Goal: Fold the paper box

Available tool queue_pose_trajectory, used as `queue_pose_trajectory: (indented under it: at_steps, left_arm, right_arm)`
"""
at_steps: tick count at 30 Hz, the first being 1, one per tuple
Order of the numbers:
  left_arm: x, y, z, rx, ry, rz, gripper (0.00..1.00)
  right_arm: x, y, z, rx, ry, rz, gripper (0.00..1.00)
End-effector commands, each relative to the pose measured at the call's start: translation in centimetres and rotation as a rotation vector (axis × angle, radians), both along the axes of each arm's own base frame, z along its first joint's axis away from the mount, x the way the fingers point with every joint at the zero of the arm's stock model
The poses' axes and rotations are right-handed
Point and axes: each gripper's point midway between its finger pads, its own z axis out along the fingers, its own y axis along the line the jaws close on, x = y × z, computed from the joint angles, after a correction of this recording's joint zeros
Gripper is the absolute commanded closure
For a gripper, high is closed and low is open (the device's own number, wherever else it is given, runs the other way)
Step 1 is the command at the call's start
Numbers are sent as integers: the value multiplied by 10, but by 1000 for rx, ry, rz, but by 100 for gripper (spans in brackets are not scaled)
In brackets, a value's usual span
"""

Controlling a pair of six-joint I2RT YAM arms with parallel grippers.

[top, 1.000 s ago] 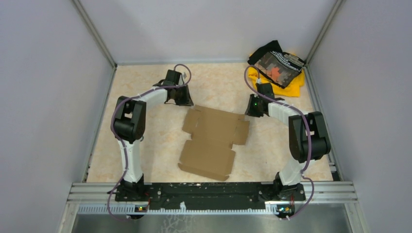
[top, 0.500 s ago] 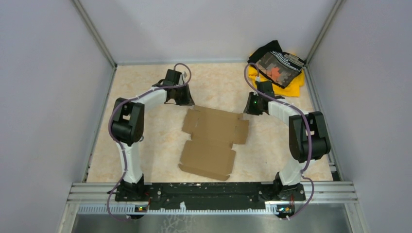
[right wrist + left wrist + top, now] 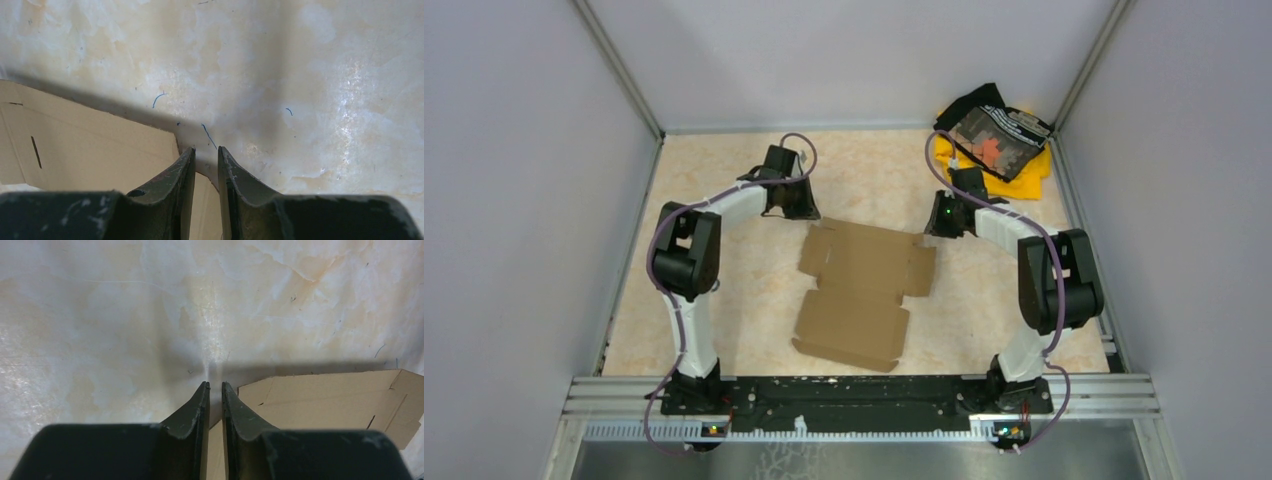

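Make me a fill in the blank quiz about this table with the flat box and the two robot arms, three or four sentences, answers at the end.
1. The paper box is made of plain brown ___.
2. In the top view, the yellow and black cloth pile sits at the far ___ corner of the table.
3. The left pincer is near the box's far ___ corner.
4. The right pincer grips ___ between its fingers.

Missing words: cardboard; right; left; nothing.
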Motion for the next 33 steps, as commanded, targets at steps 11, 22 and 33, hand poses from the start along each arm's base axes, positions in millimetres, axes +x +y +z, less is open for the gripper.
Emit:
queue_pose_trajectory:
  at_steps: [11,22,33]
  left_arm:
    - [0,-3,11,-25,-21,-26,84]
    - [-2,-13,12,-43,-17,-44,84]
    - [-6,-23,14,-55,-18,-61,84]
  right_arm:
    - [17,9,14,18,-56,21,77]
    - [21,17,17,22,-62,33,77]
    - [24,26,23,24,-71,48,76]
